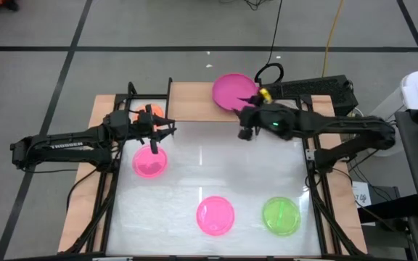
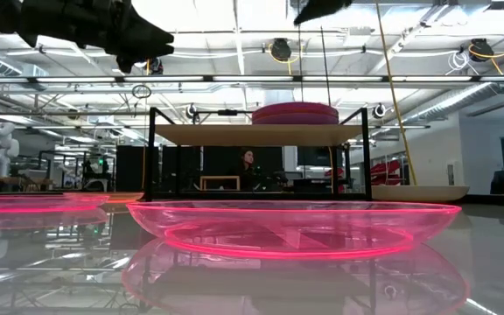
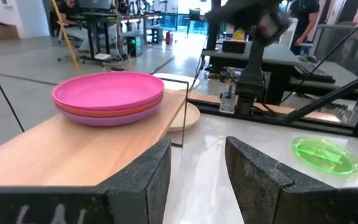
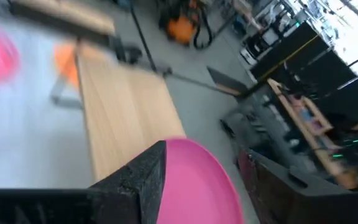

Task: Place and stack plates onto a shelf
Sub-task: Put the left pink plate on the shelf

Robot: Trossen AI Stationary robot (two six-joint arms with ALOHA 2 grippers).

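Note:
The shelf (image 1: 194,101) stands at the table's far edge on thin black legs. A stack of plates (image 3: 109,98) rests on its wood top, magenta over orange over purple, seen from above as the magenta plate (image 1: 234,92). My right gripper (image 1: 247,129) is open, beside the stack's near edge and well above it (image 2: 322,9); the magenta plate (image 4: 204,186) shows below its fingers. My left gripper (image 1: 167,132) is open and empty (image 3: 197,149), raised near the shelf's left end. Two translucent pink plates (image 1: 150,161) (image 1: 215,215) and a green plate (image 1: 281,216) lie flat on the table.
A beige plate (image 3: 188,115) lies on the table by the shelf's right leg. An orange plate (image 1: 147,112) is partly hidden under my left arm. The shelf's left half (image 3: 73,155) is bare wood. People and benches show in the room beyond.

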